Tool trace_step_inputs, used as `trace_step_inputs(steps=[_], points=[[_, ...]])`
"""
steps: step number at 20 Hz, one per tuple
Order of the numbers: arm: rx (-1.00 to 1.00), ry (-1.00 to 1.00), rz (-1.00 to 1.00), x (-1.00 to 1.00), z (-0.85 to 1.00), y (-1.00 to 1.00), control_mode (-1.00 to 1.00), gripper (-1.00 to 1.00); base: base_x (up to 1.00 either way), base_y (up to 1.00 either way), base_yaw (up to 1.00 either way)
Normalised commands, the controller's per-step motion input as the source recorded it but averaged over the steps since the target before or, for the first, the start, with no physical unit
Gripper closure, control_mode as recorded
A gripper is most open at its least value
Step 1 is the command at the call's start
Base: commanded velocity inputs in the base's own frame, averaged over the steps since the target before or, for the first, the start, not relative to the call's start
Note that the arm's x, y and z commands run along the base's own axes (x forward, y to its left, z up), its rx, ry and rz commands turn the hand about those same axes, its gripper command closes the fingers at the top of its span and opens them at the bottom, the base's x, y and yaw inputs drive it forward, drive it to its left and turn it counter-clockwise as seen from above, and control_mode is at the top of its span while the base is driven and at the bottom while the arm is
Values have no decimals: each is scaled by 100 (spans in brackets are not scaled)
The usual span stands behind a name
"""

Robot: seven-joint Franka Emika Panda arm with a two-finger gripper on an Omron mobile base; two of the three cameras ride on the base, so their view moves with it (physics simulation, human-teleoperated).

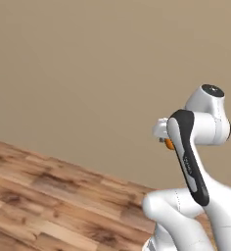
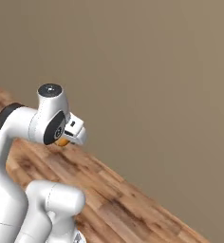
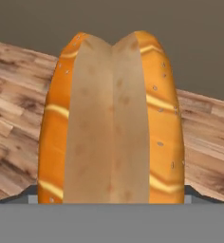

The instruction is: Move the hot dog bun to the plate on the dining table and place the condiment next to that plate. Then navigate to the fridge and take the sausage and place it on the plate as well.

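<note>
Between the jaws of the gripper (image 3: 112, 201), spread wide, sits the hot dog bun (image 3: 112, 118), gripped at its sides.

Seen from the hand, the bun stands on end along the gripper's line of sight, its pale lengthwise split facing the camera and its orange-tan crust on either side; the dark finger tips just peek out at its lower corners. From the left base view, a small orange patch of the bun (image 1: 169, 144) shows at the hand beside the arm's dark-padded link; from the right base view the same orange (image 2: 62, 141) sits under the white hand. Beyond the arm lie a wooden plank floor (image 1: 49, 206) and a plain beige wall (image 1: 88, 63).
</note>
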Motion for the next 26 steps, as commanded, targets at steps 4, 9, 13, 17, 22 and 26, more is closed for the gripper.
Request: trace_step_inputs(steps=[4, 9, 13, 17, 22, 26], points=[[0, 0, 0, 0, 0, 0, 100, 100, 77, 0, 68], [0, 0, 0, 0, 0, 0, 100, 100, 93, 0, 65], [0, 0, 0, 0, 0, 0, 100, 100, 100, -1, 58], [0, 0, 0, 0, 0, 0, 100, 100, 100, 0, 36], [0, 0, 0, 0, 0, 0, 100, 100, 100, -2, 31], [0, 0, 0, 0, 0, 0, 100, 100, 100, -6, 48]])
